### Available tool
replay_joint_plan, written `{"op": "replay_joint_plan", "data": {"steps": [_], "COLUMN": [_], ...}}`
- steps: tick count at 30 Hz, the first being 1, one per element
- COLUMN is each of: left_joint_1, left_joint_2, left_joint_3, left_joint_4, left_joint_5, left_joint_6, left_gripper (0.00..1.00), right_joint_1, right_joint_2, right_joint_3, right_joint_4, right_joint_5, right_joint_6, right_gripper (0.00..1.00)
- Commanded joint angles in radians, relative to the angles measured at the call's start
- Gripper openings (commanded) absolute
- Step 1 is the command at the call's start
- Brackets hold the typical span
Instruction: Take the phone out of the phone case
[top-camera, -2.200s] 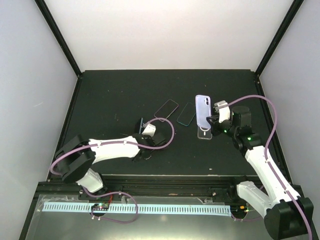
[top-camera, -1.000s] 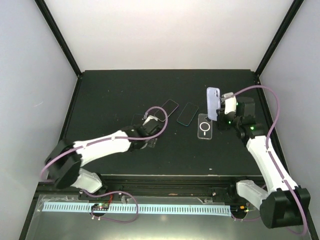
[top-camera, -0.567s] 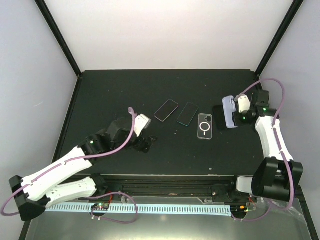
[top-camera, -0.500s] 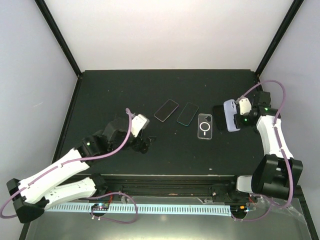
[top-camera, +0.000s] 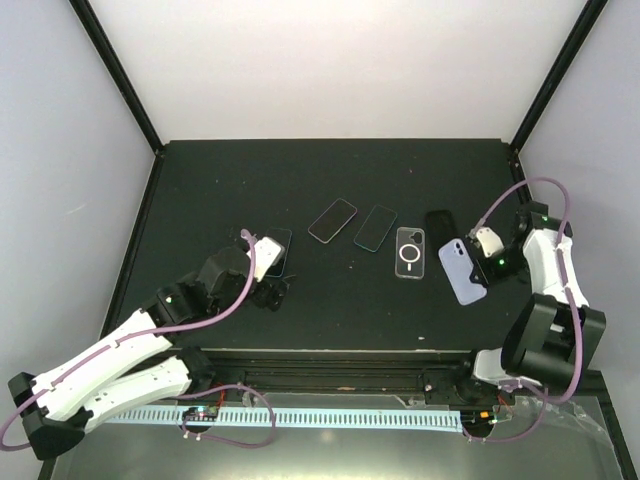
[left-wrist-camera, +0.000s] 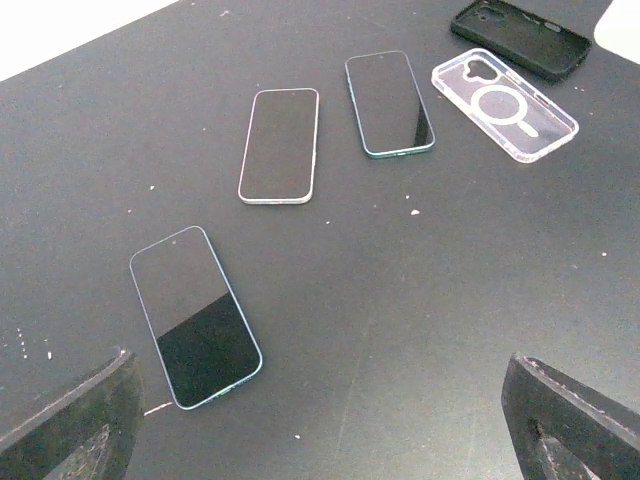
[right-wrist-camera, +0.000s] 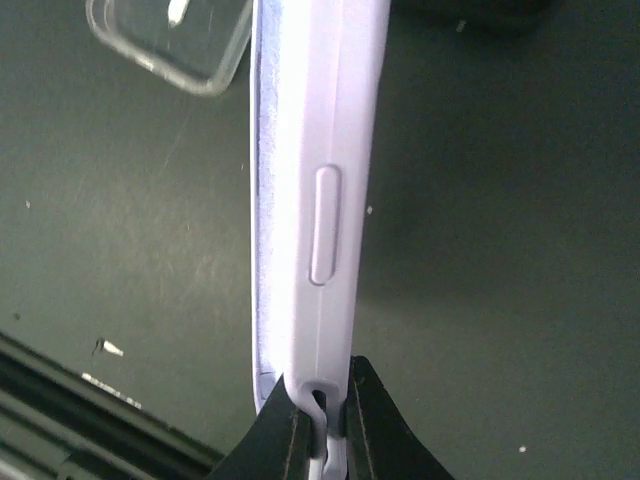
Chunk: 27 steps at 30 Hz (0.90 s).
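A blue-edged phone (left-wrist-camera: 195, 315) lies screen up on the black table (top-camera: 200, 200), bare and just ahead of my left gripper (left-wrist-camera: 320, 440). That gripper is open, with nothing between its fingers (left-wrist-camera: 70, 420). In the top view the same phone (top-camera: 278, 250) sits just beyond the left gripper (top-camera: 271, 292). My right gripper (right-wrist-camera: 320, 410) is shut on the side wall of a lilac phone case (right-wrist-camera: 315, 180), seen edge-on. From above, the lilac case (top-camera: 462, 272) hangs tilted at the right gripper (top-camera: 482, 268), low over the table's right side.
Two more phones (top-camera: 332, 220) (top-camera: 375, 228) lie screen up mid-table. Right of them rest an empty clear case (top-camera: 410, 251) with a white ring and an empty black case (top-camera: 440, 225). The table's near edge rail (top-camera: 340, 355) runs just below both grippers.
My left gripper has opened and risen, leaving the blue-edged phone on the table. The right gripper has swung the lilac case rightward, then down and nearer.
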Motion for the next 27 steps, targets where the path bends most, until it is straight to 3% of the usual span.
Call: {"op": "replay_joint_plan", "data": {"steps": [1,7,13,21,27], "left_joint_1": [0.024,0.045,0.052,0.060,0.073], "left_joint_2": [0.005,0.006,0.007,0.012,0.021], "left_joint_3": [0.016,0.011,0.008,0.007,0.006], "left_joint_4": [0.022,0.023,0.021,0.020,0.021], "left_joint_5": [0.022,0.030,0.024,0.011,0.007], "left_joint_6": [0.009,0.005,-0.001,-0.003,-0.006], "left_gripper": [0.99,0.99,0.99,0.99,0.99], "right_joint_1": [-0.040,-0.096,-0.118,-0.126,-0.127], "right_joint_2": [0.068,0.223,0.316,0.304,0.223], "right_joint_3": [-0.014,0.021,0.019,-0.001,-0.010], "right_joint_4": [-0.098,-0.115,-0.042,0.029,0.046], "right_joint_5": [-0.024,-0.112,-0.096,-0.046,0.017], "right_joint_6": [-0.093,-0.064,-0.010,0.005,-0.030], "right_gripper": [0.01,0.01,0.02,0.28,0.36]}}
